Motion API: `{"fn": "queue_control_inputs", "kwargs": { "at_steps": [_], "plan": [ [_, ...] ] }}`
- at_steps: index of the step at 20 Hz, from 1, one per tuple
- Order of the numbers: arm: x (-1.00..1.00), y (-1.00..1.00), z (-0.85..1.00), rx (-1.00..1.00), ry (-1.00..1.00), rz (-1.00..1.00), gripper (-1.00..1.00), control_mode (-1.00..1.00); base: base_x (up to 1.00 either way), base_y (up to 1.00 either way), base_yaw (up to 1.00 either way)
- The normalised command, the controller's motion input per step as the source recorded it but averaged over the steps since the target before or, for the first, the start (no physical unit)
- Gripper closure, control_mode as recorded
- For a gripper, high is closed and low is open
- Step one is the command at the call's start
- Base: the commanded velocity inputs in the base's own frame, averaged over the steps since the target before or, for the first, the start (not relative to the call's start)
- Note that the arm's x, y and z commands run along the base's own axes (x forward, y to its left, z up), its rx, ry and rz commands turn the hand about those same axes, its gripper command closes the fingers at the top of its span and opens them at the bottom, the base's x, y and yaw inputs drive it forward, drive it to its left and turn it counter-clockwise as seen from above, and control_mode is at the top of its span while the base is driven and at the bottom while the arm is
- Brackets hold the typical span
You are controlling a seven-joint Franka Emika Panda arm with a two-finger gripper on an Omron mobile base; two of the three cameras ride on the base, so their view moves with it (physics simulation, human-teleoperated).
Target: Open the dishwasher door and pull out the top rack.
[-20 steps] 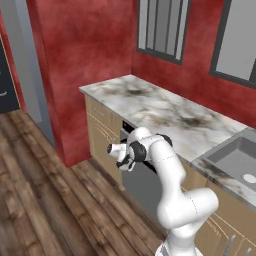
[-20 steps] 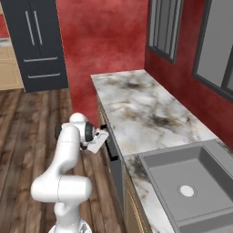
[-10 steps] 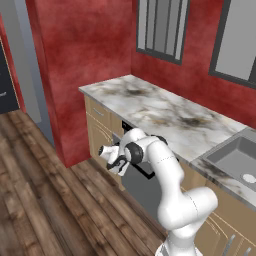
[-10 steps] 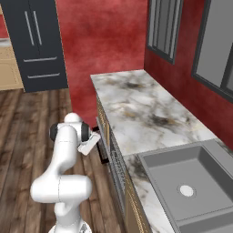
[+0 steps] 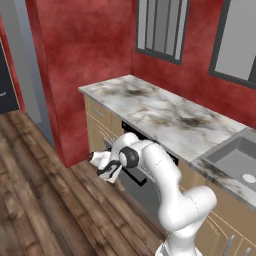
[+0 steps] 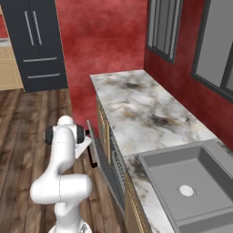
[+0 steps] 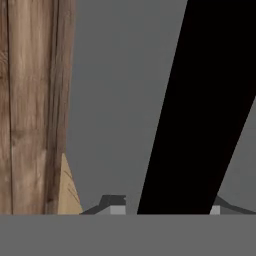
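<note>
**Spotter:** Door first, since you are working at its left end. Your gripper (image 5: 103, 163) sits at the left end of the dishwasher door (image 5: 142, 192), under the marble counter (image 5: 165, 112). In the hand view the fingertips (image 7: 114, 206) stand on either side of the black bar handle (image 7: 200, 107), and the jaws are closed on that bar. The panel is tipped out from the top; the right base view shows the dishwasher door (image 6: 105, 164) leaning away from the cabinet front (image 6: 101, 123) with a gap above it.

**Operator:** So what can go wrong from here?

**Spotter:** You hold the bar well off its middle, I judge. If you pull straight back rather than down along the door's arc, the fingers may slide along the bar or slip off it, and the door may then drop or swing back up.

**Operator:** And to the right of that?

**Spotter:** Your elbow hangs close in front of the panel, so as the door comes down it may meet your own arm. Farther right, the top rack (image 6: 117, 164) shows as pale wire in the gap. You cannot reach it until the door lies flat; going for it early may jam your hand against the door edge. The sink (image 6: 191, 186) is well clear.
</note>
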Motion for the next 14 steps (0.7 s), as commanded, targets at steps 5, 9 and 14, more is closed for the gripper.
{"fn": "queue_control_inputs", "kwargs": {
  "at_steps": [5, 9, 14],
  "plan": [
    [-0.12, 0.59, -0.70, 0.00, 0.00, 0.00, 1.00, -1.00, 0.00, 0.00, 0.00],
    [-0.10, 0.60, -0.75, -0.03, 0.00, 0.00, 1.00, -1.00, 0.00, 0.00, 0.00],
    [-0.10, 0.58, -0.79, -0.02, 0.00, 0.00, 1.00, -1.00, 0.00, 0.00, 0.00]
  ]
}}
